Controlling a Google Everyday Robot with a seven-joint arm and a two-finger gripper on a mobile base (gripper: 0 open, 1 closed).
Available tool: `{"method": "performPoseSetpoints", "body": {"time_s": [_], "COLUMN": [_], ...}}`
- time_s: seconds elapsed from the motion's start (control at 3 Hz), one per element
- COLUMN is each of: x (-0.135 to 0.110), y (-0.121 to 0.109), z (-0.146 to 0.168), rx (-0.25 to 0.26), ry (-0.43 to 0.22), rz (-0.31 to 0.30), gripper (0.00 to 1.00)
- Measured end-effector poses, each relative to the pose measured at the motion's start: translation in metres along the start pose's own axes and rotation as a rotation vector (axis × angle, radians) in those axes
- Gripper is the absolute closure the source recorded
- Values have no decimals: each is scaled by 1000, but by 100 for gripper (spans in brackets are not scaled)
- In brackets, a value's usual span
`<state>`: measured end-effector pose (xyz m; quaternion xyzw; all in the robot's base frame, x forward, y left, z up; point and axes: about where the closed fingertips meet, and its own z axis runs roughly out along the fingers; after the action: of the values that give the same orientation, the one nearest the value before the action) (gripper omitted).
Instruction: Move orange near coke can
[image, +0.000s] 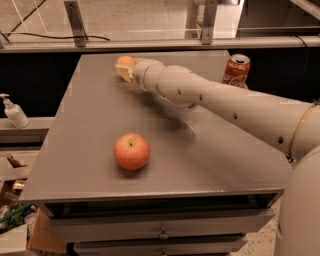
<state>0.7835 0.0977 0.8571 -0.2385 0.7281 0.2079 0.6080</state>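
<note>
- The gripper (124, 70) is at the far left part of the table (215, 155), right against the orange (124, 60). Only the top of the fruit shows past the end of the arm (215, 97).
- Whether the gripper is clamped on the orange or only placed around it cannot be told from this view, because the wrist hides the contact.
- The can (236, 71) stands upright at the far right edge of the table, well apart from the orange. The arm stretches across the space between them.
- An apple (131, 151) sits alone near the front, left of centre and away from the likely path. A soap bottle (14, 112) stands off the table to the left.
- Risk: if the hold is shallow or off-centre, the smooth round fruit could slip out on lifting and roll off the far edge or the left edge, both of which are close.
- Risk: the can sits close to the right edge, so a sweep to the right with the forearm or wrist carried low could tip it or push it off.
- Risk: if the orange is let go above the surface or while the arm is moving sideways, it could roll away from the can, or into it.
- Judgement: the carry to the can looks like the step in hand, and is not yet done.
</note>
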Motion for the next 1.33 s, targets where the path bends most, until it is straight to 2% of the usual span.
{"method": "performPoseSetpoints", "body": {"time_s": [0.67,1.33], "x": [4,23], "y": [-29,-54], "z": [-81,-142], "rx": [98,195], "ry": [-3,33], "rz": [-1,3], "gripper": [100,100]}}
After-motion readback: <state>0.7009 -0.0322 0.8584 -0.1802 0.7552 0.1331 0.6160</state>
